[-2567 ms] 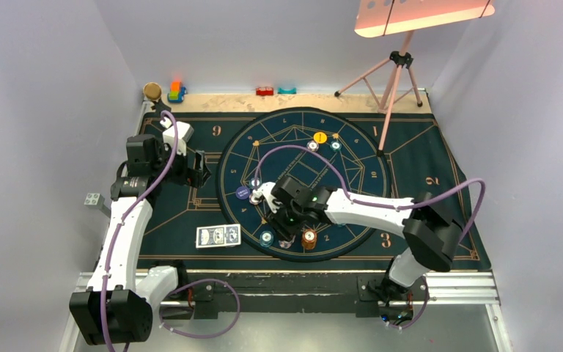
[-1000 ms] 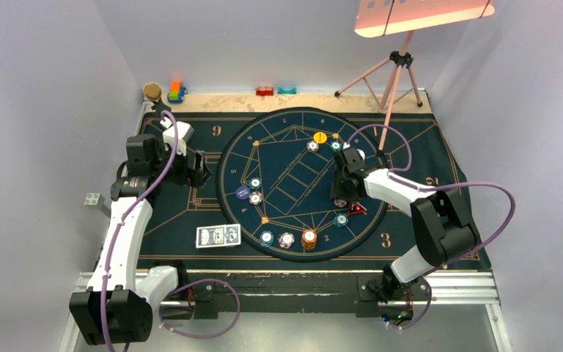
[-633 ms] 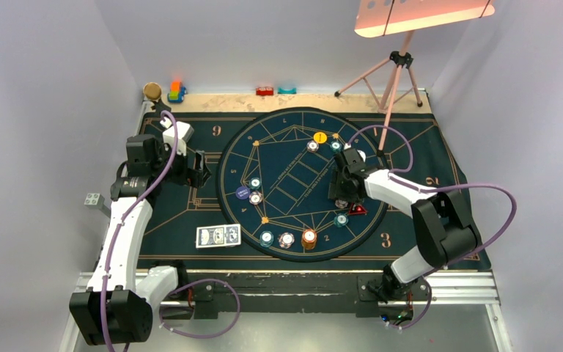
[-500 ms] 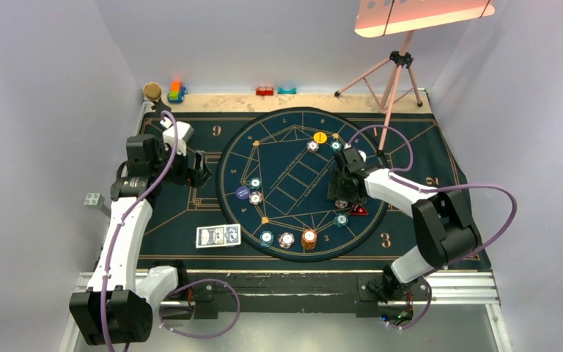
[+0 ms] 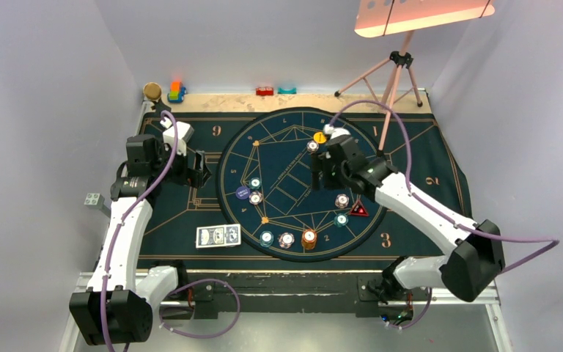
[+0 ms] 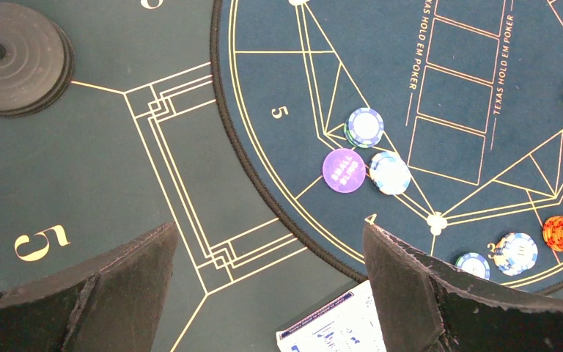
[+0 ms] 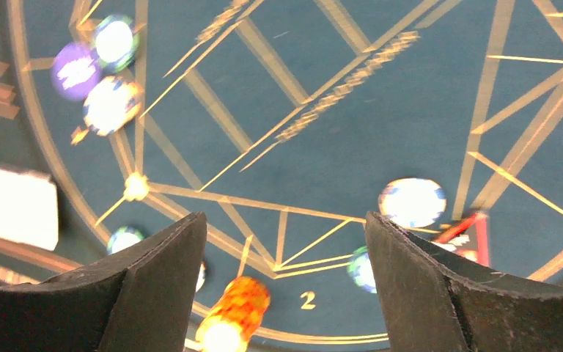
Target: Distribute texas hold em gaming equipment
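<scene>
R gripper (image 7: pixel 284 220) hangs wide open, empty, over round poker mat (image 5: pixel 236 160).
White-pink chip (image 7: pixel 412 202), red triangle token (image 7: pixel 470 235) at mat's 4 o'clock; L gripper (image 6: pixel 270 229) wide open, empty too.

The round mat (image 6: pixel 264 73) is looking like matt cloth (black stitching is running along its rim). The poker chips (image 6: pixel 364 126) are gleaming like smooth plastic; the left fingers (image 6: pixel 117 293) are showing matt black, rough-edged pads.
</scene>
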